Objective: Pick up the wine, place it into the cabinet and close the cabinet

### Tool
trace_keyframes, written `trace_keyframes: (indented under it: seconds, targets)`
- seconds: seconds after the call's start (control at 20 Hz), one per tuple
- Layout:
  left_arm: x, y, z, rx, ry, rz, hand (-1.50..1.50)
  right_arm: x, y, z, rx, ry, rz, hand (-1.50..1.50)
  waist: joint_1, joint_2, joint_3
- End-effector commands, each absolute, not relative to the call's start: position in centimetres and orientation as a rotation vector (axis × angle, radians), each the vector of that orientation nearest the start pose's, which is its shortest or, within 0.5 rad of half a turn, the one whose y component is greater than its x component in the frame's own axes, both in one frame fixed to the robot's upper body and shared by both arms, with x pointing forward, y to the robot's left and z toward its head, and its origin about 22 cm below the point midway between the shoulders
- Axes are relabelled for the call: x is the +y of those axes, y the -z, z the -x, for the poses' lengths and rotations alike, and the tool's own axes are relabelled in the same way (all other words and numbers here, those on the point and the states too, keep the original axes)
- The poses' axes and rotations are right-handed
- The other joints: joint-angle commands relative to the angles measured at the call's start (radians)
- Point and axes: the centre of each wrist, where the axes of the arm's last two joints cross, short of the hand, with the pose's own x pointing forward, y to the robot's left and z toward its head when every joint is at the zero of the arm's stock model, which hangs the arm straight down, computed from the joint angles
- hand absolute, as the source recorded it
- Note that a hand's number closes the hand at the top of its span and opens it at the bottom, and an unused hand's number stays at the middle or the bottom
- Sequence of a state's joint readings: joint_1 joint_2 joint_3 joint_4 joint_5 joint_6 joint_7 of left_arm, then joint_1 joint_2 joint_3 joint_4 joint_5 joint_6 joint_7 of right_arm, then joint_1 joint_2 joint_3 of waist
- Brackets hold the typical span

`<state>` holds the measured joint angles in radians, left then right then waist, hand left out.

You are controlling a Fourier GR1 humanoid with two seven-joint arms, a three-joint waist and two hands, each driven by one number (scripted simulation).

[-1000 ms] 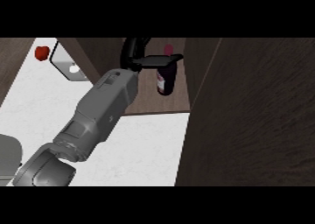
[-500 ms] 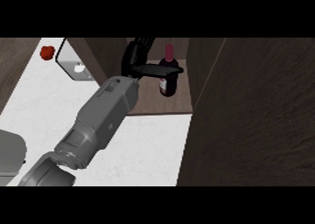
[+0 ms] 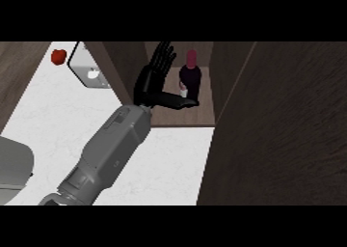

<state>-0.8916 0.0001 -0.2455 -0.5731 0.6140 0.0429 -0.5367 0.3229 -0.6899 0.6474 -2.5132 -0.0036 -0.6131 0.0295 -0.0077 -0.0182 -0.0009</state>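
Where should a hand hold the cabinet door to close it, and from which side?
Judging by its pose, take the door at its free front edge, coming from its outer, right side. It stands swung open beside the wine, so pushing leftward should shut it.

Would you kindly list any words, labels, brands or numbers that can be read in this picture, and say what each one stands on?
None can be read. The wine bottle standing in the cabinet beside the open robot hand shows a small pale patch, but no letters can be made out on it. No other surface shows writing.
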Motion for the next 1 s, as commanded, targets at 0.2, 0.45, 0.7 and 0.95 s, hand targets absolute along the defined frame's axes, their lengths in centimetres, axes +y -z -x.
trace_keyframes:
  seconds: [0.2, 0.45, 0.7, 0.95]
  targets:
    - [8.8, 0.0, -34.7, -1.727, -0.042, 0.541, -1.5, -20.1, -18.8, -6.1, -1.927, -0.14, -0.176, -1.5, 0.022, -0.003, 0.0]
    - [11.0, 0.9, -31.4, -1.704, -0.055, 0.554, -1.5, -19.8, -18.6, -6.2, -1.924, -0.119, -0.155, -1.5, 0.028, 0.001, 0.0]
    - [13.6, 2.3, -27.1, -1.709, -0.098, 0.546, -1.5, -20.2, -19.0, -5.9, -1.954, -0.14, -0.141, -1.5, 0.019, 0.002, 0.0]
    - [15.8, 1.8, -25.5, -1.702, -0.161, 0.567, -1.5, -20.2, -19.6, -5.5, -1.937, -0.226, -0.157, -1.5, 0.005, 0.008, -0.001]
